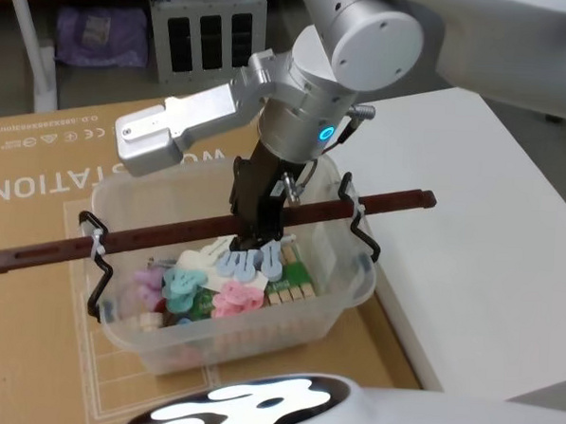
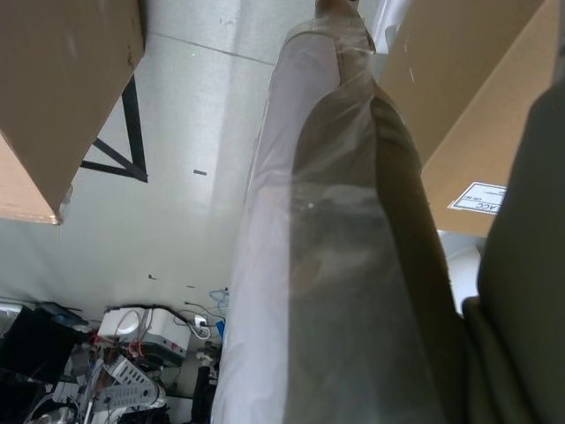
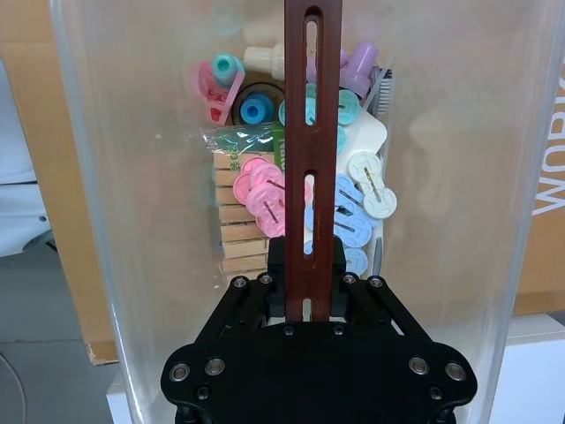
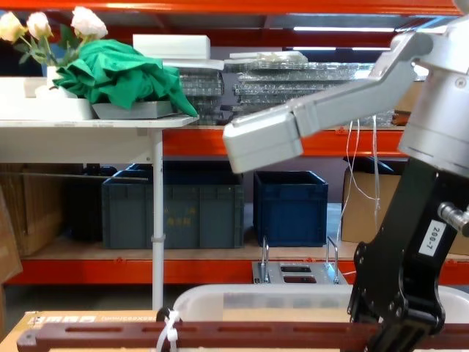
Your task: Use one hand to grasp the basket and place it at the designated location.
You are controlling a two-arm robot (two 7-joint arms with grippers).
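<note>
Basket (image 1: pixel 257 336) sits beneath right pincer (image 1: pixel 255 237), which clamps its handle (image 1: pixel 168 236).

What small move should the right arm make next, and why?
Probably lower straight down a little: the right gripper is closed on the brown handle near its middle, and the basket hangs above the cardboard, so it should go down level.

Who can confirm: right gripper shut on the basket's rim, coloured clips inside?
Not the rim. The right gripper is shut on the brown handle bar that spans the basket from side to side, as the right wrist view shows. The coloured clips are inside, as you said.
</note>
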